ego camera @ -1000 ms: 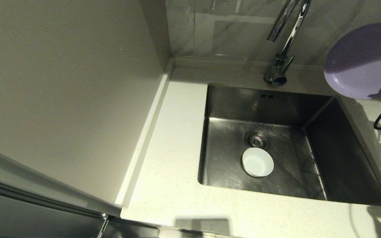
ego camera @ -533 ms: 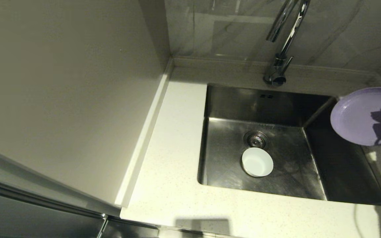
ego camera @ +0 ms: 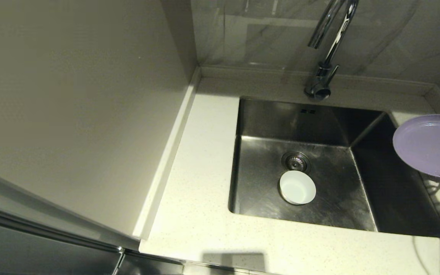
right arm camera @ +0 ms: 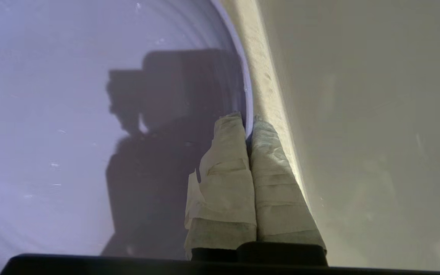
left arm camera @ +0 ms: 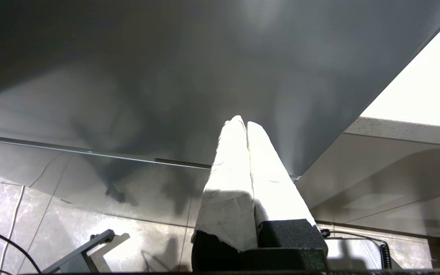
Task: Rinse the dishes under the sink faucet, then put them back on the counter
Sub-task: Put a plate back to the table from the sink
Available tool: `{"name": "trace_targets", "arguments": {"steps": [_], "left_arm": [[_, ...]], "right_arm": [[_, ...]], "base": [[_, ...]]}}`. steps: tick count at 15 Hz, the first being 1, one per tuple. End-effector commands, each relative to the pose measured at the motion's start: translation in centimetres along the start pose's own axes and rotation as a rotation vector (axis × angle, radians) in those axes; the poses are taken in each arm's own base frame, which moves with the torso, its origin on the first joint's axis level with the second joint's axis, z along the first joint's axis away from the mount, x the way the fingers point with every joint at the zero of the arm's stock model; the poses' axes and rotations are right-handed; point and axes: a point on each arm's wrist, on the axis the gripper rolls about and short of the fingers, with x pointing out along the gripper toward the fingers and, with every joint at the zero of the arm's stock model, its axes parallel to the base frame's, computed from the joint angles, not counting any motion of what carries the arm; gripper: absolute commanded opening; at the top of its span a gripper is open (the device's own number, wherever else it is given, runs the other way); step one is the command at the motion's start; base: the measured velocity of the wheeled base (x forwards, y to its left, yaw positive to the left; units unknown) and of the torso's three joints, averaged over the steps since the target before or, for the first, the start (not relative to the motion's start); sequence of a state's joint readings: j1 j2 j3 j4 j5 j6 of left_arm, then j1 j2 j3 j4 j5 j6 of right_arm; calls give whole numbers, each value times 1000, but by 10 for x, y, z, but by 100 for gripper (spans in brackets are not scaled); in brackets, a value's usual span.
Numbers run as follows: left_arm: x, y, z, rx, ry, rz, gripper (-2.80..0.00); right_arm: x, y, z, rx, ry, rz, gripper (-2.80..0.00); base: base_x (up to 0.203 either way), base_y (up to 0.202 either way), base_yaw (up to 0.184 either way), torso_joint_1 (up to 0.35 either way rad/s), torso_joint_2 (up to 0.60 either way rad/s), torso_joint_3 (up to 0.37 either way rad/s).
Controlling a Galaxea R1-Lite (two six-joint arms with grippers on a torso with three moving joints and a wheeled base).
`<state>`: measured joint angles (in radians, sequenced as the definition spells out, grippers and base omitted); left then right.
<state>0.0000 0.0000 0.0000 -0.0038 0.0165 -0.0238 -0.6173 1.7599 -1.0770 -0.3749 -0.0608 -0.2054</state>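
Evidently the step in hand is the return leg for the lilac-purple plate (ego camera: 426, 145): it hangs at the right edge of the head view, face up and slightly tilted, above the sink's right rim and the strip of desk (ego camera: 197, 214) beside it, well clear of the sink faucet (ego camera: 329, 46). The right gripper (right arm camera: 248, 128) is clamped on the plate's rim, one wrapped finger on the inner face and the other on the outside, with pale desk showing just beyond the edge. The next move, as I judge it, calls for levelling the plate, lowering it until its base sits flat on the desk right of the sink (ego camera: 392, 198), and only then letting the jaws part; a release while it overhangs the basin risks it sliding in. The white bowl (ego camera: 297, 187) lies upright on the sink floor just in front of the drain, untouched. The left gripper (left arm camera: 246, 126) is parked low beside a cabinet front, fingers pressed together and holding nothing.
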Motion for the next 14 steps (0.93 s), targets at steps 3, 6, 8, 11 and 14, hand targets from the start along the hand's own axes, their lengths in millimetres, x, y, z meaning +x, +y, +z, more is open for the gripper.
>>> {"name": "trace_targets", "arguments": {"steps": [3,6,8,11,14], "left_arm": [[0,0,0,-1,-4,0,-280],[0,0,0,-1,-4,0,-280],[0,0,0,-1,-4,0,-280],[0,0,0,-1,-4,0,-280],[0,0,0,-1,-4,0,-280]], "right_arm": [[12,-3,-10,-17,42,-9,-280],[15,-2,-15,-23,60,-5,-280],[17,-3,-15,-21,59,-9,0],[18,-5,-15,-21,55,-16,0],[17,-7,-10,-18,36,-22,0]], "base": [[0,0,0,0,0,0],[0,0,0,0,0,0],[0,0,0,0,0,0],[0,0,0,0,0,0],[0,0,0,0,0,0]]}}
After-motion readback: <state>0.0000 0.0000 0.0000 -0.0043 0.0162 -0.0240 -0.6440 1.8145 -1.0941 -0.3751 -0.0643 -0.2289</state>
